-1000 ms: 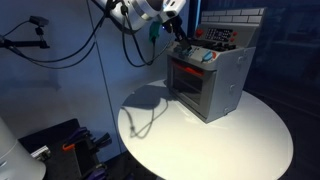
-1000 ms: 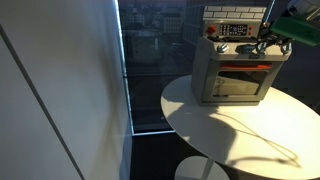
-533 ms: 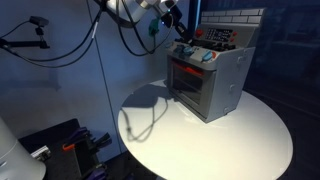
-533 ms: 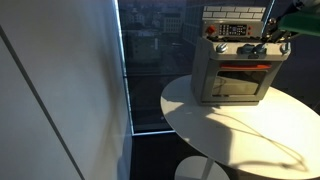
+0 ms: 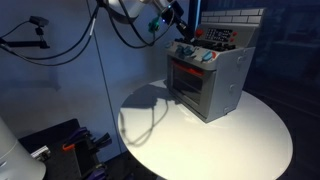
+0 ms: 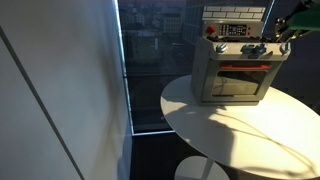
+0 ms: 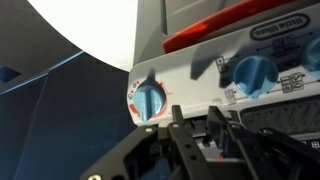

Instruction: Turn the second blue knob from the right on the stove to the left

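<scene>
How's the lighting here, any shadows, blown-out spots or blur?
In both exterior views the room is dim and bluish, the white table brightly lit, with shadows across it. In the wrist view the table is blown out to white, the blue stove knobs look soft, and the hand is dark in the foreground.

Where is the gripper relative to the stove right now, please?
In an exterior view the gripper hangs above the front edge of the stove, close to its blue knobs but not touching them.

a round white surface [image 5: 235, 135] carries a curling shadow [image 5: 140, 115]. a small camera [image 5: 38, 21] on a boom sits high up. a tall window [image 6: 150, 60] shows city buildings beside a pale wall [image 6: 60, 100].
</scene>
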Tool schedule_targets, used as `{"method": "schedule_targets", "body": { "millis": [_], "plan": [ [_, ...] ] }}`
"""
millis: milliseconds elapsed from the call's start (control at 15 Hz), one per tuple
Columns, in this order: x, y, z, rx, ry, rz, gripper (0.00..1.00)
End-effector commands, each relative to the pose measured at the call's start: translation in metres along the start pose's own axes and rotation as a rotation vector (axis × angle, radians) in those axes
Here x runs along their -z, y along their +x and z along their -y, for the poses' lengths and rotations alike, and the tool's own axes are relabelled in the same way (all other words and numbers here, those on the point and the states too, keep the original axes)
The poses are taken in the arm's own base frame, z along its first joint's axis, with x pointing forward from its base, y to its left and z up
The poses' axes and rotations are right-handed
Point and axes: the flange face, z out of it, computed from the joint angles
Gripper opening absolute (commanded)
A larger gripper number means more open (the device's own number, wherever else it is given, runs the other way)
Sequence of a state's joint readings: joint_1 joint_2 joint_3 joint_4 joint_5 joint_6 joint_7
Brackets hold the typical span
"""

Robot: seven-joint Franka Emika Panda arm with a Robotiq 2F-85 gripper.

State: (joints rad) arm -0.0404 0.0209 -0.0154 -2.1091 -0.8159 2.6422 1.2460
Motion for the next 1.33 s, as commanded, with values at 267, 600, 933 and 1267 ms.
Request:
{"method": "schedule_targets", "body": {
  "millis": [267, 600, 933, 1267],
  "plan": [
    [0.022, -0.011, -0.018, 0.067, -0.013, 0.148, 0.36],
    [0.038, -0.014, -0.028, 0.095, -0.017, 0.236, 0.69],
    [0.055, -0.019, -0.038, 0.132, -0.02, 0.326, 0.88],
    [0.073, -0.032, -0.047, 0.186, -0.02, 0.453, 1.0]
  ]
}}
